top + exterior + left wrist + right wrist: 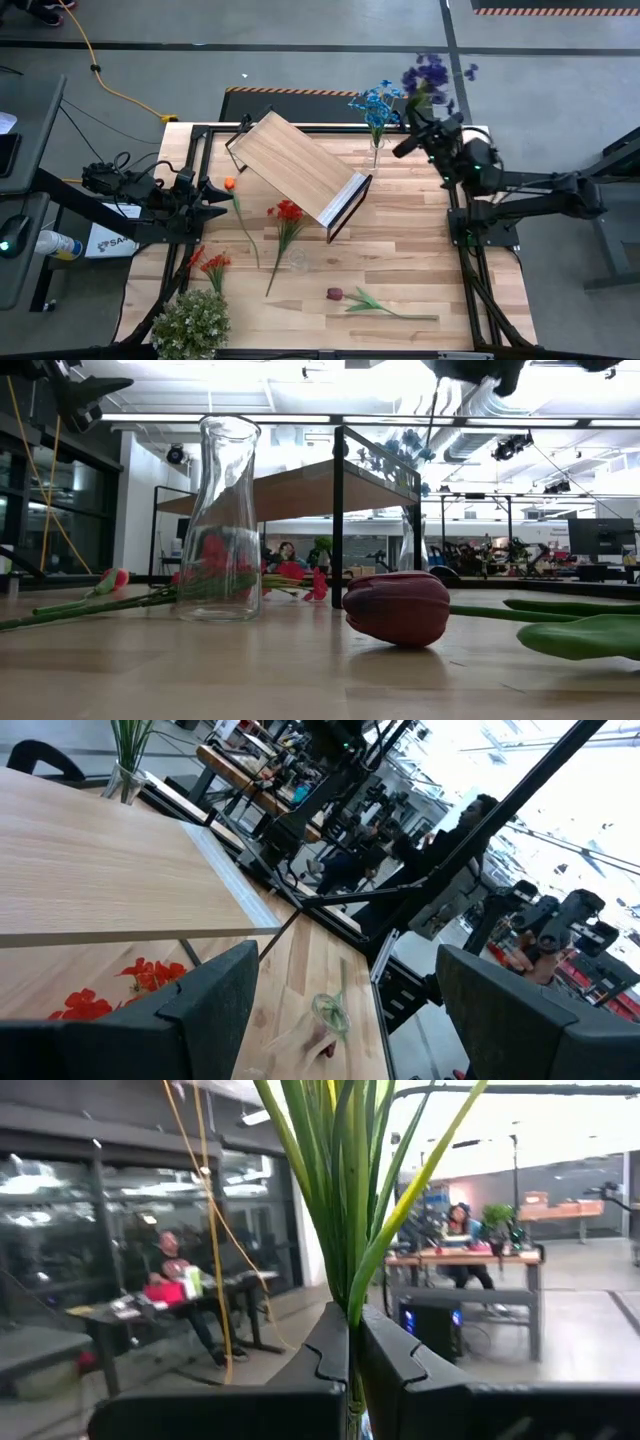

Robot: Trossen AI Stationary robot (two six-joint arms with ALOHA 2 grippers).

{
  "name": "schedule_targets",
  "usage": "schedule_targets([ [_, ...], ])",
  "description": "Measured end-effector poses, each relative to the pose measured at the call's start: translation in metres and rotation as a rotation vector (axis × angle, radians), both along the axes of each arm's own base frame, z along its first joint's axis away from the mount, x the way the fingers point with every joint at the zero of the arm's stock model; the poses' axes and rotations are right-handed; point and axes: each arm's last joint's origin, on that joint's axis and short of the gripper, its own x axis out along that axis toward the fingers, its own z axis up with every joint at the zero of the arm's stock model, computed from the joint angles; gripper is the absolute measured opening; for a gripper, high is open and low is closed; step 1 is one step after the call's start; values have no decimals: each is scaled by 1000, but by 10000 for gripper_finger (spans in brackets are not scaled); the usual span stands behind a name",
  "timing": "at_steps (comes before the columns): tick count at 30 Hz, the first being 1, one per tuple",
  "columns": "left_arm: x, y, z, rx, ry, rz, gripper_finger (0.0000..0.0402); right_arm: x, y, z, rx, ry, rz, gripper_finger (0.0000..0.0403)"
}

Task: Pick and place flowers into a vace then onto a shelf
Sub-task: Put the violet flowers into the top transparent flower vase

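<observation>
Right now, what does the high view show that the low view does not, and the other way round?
Only the high view shows the right gripper shut on the purple flower beyond the table's far right corner, the left gripper open at the left edge, the leafy clump, and the orange flowers. Only the low view shows the room behind, with a person far off. Both show the shelf, the empty glass vase, the maroon tulip, the red flowers, and the blue flowers in a second vase.
</observation>
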Motion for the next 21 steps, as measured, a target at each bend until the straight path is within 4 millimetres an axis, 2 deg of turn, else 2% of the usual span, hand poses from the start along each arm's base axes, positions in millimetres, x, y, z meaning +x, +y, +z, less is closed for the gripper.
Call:
schedule_targets([
  [10, 0, 0, 0, 0, 0, 0, 337, 13, -26, -19, 70, 37, -90, 0],
  [21, 0, 0, 0, 1, 2, 1, 337, 23, -34, -38, 156, 91, -135, 0],
])
